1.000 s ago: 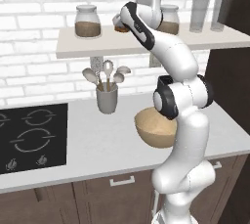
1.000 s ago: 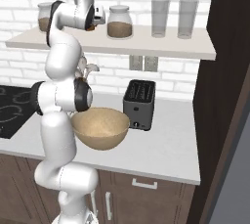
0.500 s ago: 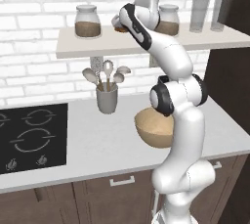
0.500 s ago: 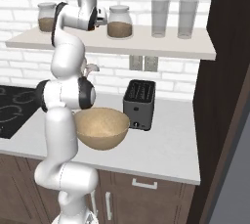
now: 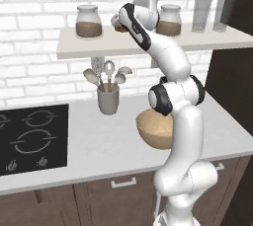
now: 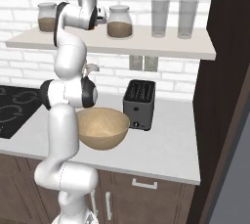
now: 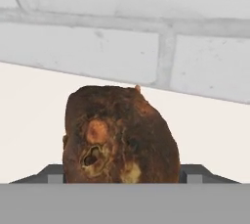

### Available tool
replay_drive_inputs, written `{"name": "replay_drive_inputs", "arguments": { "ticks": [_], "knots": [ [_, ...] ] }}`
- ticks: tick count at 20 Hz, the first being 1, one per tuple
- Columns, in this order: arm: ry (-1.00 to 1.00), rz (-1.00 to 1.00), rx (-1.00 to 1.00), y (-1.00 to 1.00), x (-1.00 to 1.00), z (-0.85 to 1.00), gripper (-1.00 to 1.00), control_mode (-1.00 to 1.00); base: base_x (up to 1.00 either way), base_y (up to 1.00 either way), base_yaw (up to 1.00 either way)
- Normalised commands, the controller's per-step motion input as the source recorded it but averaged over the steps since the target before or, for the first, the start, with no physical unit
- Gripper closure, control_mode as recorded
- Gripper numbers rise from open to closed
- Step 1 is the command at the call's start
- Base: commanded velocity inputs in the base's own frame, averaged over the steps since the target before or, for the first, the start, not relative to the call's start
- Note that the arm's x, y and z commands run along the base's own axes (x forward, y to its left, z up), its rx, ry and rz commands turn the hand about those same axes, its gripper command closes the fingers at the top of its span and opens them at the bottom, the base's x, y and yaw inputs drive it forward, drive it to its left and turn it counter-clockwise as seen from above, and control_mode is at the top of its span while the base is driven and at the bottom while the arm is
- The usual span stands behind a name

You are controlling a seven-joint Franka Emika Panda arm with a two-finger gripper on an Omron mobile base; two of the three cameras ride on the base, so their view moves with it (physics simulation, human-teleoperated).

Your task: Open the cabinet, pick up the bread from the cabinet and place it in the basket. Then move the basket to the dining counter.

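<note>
The bread (image 7: 122,135), a small dark-brown bun, rests on the white wall shelf (image 5: 89,47) against the brick wall. My gripper (image 7: 122,174) reaches up to it, and both fingertips (image 7: 56,173) press on its sides. From the left base it is a brown spot (image 5: 120,29) at my gripper (image 5: 117,24), between two glass jars. The hand (image 6: 100,16) also shows from the right base. The tan basket (image 5: 154,131) (image 6: 102,127) stands on the worktop below, partly behind my arm. The dining counter is out of view.
Glass jars (image 5: 89,21) (image 5: 169,20) flank the bread, and two tall glasses (image 6: 168,17) stand further right on the shelf. A utensil holder (image 5: 108,99), a black hob (image 5: 29,136) and a toaster (image 6: 139,104) are on the worktop. A dark tall cabinet (image 6: 229,96) closes the right side.
The arm has stayed up at the shelf. The fingers have come in against the bread.
</note>
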Motion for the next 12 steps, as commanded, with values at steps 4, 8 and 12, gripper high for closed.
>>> {"name": "replay_drive_inputs", "arguments": {
  "ticks": [4, 8, 12],
  "knots": [
    [0.00, 0.00, 0.00, 0.21, -0.07, -0.16, 1.00, -1.00, 0.00, 0.00, 0.00],
    [0.01, 0.00, 0.00, 0.12, -0.15, -0.23, 1.00, -1.00, 0.00, 0.00, 0.00],
    [-0.03, 0.00, 0.00, -0.03, -0.55, 0.00, 1.00, -1.00, 0.00, 0.00, 0.00]
  ]
}}
